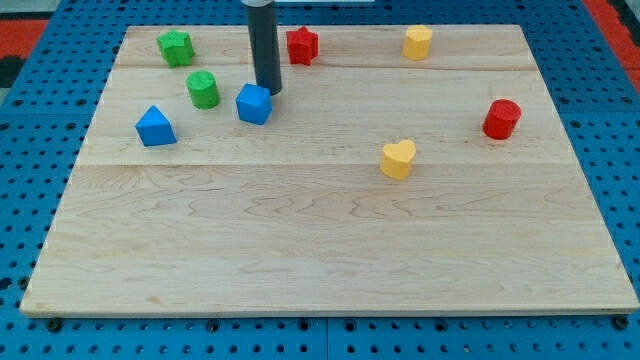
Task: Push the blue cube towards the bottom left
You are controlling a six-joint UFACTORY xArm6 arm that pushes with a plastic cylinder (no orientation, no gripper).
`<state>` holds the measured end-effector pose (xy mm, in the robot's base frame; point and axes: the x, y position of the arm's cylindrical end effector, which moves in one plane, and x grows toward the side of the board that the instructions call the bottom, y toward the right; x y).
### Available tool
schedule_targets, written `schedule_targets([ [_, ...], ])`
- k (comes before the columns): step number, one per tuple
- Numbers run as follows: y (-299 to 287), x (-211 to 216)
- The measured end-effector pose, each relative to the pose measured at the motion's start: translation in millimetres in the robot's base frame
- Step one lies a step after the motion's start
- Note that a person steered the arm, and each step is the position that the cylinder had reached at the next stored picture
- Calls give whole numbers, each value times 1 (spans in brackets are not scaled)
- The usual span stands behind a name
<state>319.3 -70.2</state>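
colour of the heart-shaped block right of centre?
Yellow: the heart-shaped block, clear in the camera view.

I am working over a pale wooden board [330,230] that is showing fine grain and a smooth, faintly satin finish. My tip [268,92] is looking like dark, matt plastic or metal. The blue cube [254,104] is looking like smooth painted material, catching a little light. The blue perforated surface [20,200] underneath is looking matt.
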Motion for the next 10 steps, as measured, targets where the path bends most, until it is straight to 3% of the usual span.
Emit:
schedule_targets([
  [2,-39,73],
  [5,-71,136],
  [10,-108,154],
])
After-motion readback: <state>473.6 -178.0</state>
